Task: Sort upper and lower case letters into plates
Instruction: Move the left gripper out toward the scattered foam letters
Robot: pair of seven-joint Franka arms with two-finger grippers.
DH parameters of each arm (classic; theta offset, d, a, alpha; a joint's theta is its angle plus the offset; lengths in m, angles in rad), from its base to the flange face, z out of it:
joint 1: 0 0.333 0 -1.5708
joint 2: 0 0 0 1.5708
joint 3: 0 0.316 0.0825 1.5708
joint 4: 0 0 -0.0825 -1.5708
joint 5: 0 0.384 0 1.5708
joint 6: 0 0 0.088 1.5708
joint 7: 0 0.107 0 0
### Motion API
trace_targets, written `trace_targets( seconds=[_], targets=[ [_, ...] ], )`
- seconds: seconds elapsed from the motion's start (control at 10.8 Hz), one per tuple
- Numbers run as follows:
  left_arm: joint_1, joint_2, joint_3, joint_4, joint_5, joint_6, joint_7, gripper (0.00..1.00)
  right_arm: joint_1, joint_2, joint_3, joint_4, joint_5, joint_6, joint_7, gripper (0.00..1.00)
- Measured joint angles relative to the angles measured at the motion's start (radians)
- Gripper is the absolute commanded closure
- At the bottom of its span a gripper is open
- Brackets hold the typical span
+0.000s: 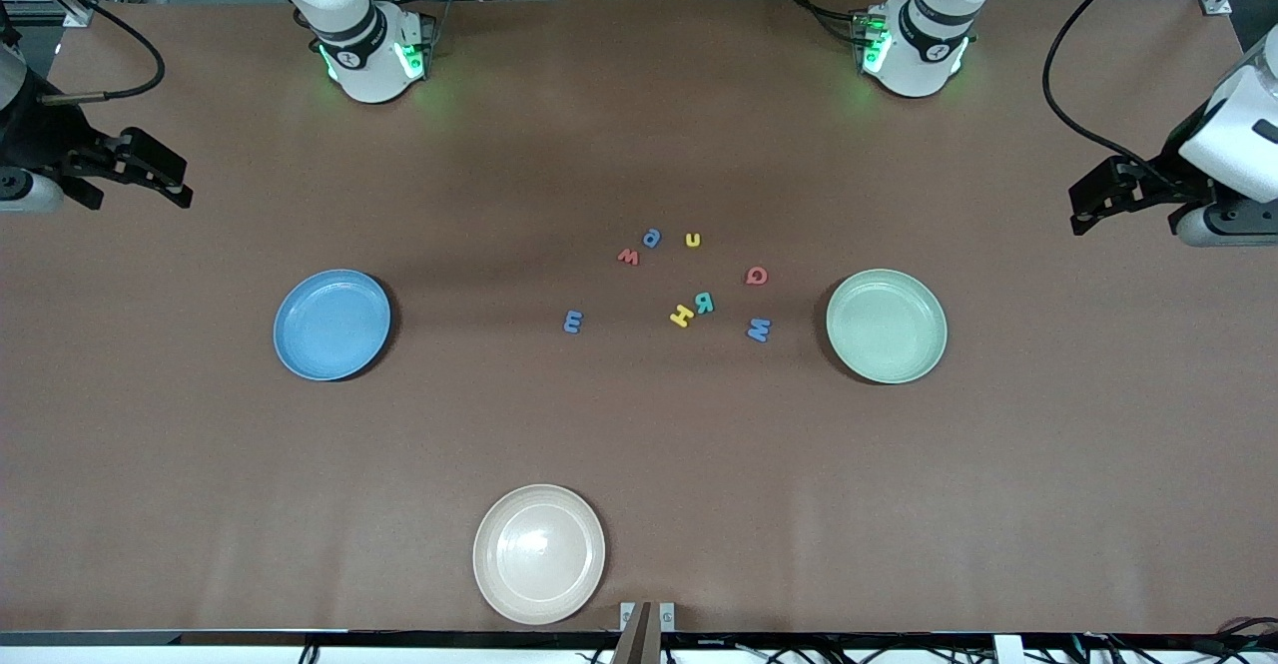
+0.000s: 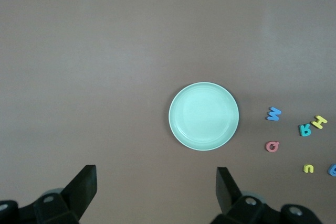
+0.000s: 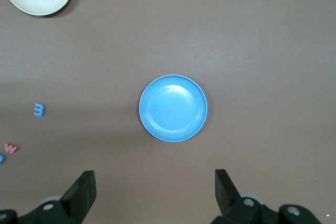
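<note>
My right hand (image 1: 160, 180) hangs open and empty at the surface's edge, ten o'clock of the round blue plate (image 1: 331, 325). The small flat coloured letters (image 1: 682, 316) lie scattered between it and the pale green round plate (image 1: 886, 326). My left hand (image 1: 1093, 207) waits open at that plate's two o'clock.

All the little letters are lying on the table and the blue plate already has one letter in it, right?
Not quite. The blue plate has nothing in it, as the right wrist view shows best. The rest holds: the letters all lie on the table, between the blue plate and the pale green plate.
</note>
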Motion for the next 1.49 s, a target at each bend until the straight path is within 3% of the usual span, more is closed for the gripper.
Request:
trace_targets(
  seconds=[0.74,1.12,1.49],
  targets=[
    [-0.007,0.027,-0.017,-0.009,-0.038,0.002,0.144,0.0,0.0,0.001,-0.009,-0.001,0.0,0.0,0.0,0.0],
    [-0.024,0.154,-0.127,-0.019,-0.045,0.103,-0.142,0.0,-0.004,0.005,-0.015,-0.003,0.0,-0.001,0.001,0.0],
    [-0.11,0.341,-0.151,-0.03,-0.045,0.283,-0.479,0.0,-0.004,0.006,-0.015,-0.003,0.0,0.001,0.001,0.0]
  ],
)
